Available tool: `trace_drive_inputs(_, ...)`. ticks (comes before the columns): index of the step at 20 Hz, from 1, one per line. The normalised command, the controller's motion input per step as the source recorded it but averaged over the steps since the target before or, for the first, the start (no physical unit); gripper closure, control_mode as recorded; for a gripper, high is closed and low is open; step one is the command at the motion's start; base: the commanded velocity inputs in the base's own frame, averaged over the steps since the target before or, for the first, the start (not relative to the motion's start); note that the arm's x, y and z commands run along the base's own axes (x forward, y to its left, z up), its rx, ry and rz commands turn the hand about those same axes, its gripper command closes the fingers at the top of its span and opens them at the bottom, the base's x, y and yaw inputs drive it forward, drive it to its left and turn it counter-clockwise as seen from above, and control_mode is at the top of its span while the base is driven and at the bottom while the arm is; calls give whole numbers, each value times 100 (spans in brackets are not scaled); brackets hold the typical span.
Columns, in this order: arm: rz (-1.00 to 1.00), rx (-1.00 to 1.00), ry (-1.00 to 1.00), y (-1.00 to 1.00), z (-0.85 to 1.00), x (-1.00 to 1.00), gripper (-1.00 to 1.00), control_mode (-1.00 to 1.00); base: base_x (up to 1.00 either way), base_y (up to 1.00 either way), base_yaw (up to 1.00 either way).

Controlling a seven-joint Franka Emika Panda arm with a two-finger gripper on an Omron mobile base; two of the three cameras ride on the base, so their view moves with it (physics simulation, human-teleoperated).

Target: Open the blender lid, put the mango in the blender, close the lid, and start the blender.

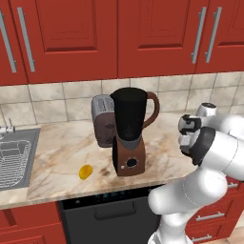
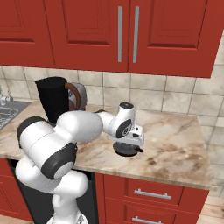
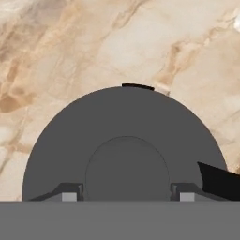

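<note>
I log: tool (image 2: 127,148) clamped on blender lid (image 2: 127,151) knob, lid low over worktop (image 2: 175,135), right of open blender (image 1: 128,133). Mango (image 1: 85,171) lies on worktop to blender's left.

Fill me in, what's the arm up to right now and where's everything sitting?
The gripper is shut on the raised centre knob of the blender lid, holding it low over the counter to the right of the blender; whether the lid touches the marble I cannot tell. The blender's jar stands open. The mango lies untouched on the counter left of the blender base, and a toaster stands behind the blender.
</note>
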Motion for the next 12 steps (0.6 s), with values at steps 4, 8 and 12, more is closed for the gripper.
trace_drive_inputs(4, 0, 0, -1, 6, -44, 2, -100, -100, 0, 0, 0)
trace_drive_inputs(8, 0, 1, -3, 2, -34, 0, -100, -100, 0, 0, 0)
trace_drive_inputs(12, 0, 2, -4, 0, -1, 0, -100, -100, 0, 0, 0)
